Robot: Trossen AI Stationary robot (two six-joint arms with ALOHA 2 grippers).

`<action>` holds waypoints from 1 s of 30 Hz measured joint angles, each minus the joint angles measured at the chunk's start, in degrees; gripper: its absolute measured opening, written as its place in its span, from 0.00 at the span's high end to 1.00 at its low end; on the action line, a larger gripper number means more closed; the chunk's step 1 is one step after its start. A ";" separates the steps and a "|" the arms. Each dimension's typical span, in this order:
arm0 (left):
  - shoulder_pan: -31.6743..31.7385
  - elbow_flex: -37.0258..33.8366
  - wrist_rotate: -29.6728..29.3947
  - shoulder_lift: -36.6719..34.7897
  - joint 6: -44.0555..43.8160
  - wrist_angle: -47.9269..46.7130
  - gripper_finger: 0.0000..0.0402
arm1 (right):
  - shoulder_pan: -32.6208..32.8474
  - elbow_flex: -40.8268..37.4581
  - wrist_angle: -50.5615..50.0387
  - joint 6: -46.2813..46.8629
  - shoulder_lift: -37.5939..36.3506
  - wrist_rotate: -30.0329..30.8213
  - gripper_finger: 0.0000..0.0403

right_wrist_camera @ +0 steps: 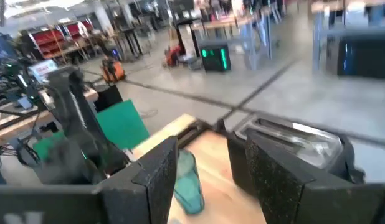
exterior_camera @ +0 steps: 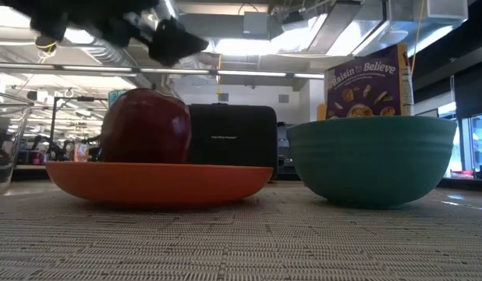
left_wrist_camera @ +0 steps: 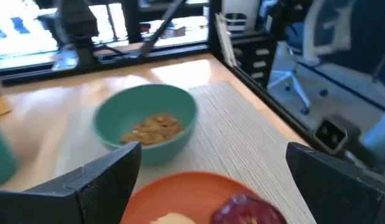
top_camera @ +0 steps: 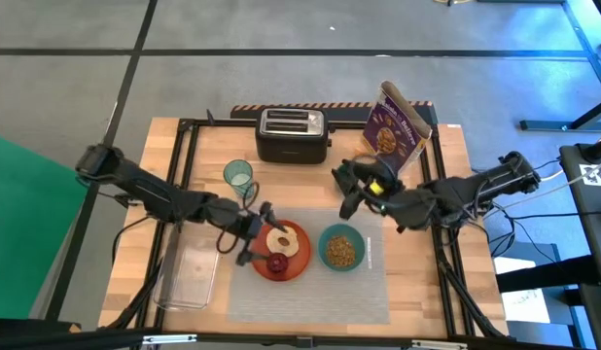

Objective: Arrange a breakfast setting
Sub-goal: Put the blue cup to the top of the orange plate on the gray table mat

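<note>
We see the plate (top_camera: 282,255) on the placemat (top_camera: 310,292) carrying the bagel half (top_camera: 283,240) and the apple (top_camera: 278,262), the bowl (top_camera: 339,247) just beside it. Our left gripper (top_camera: 252,234) hovers at the plate's edge, fingers spread and empty. The right gripper (top_camera: 351,185) hangs near the toaster (top_camera: 292,134), slightly parted and empty. The tumbler (top_camera: 238,177) stands on the worktop (top_camera: 164,156).

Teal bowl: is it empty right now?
No. From above, the teal bowl on the placemat holds brown cereal; the left wrist view shows it too.
</note>
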 joint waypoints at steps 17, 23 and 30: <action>16.99 25.29 -8.06 -6.19 -6.26 -32.48 0.02 | -23.17 -11.07 -34.22 31.06 -1.72 -29.50 0.54; 23.13 29.38 -9.31 -6.18 -9.05 -34.79 0.02 | -28.23 -20.36 -23.18 33.26 -1.72 -30.74 0.54; 26.02 29.42 -9.59 -6.18 -10.03 -38.58 0.02 | -31.01 -25.20 -18.16 34.34 -1.67 -32.24 0.54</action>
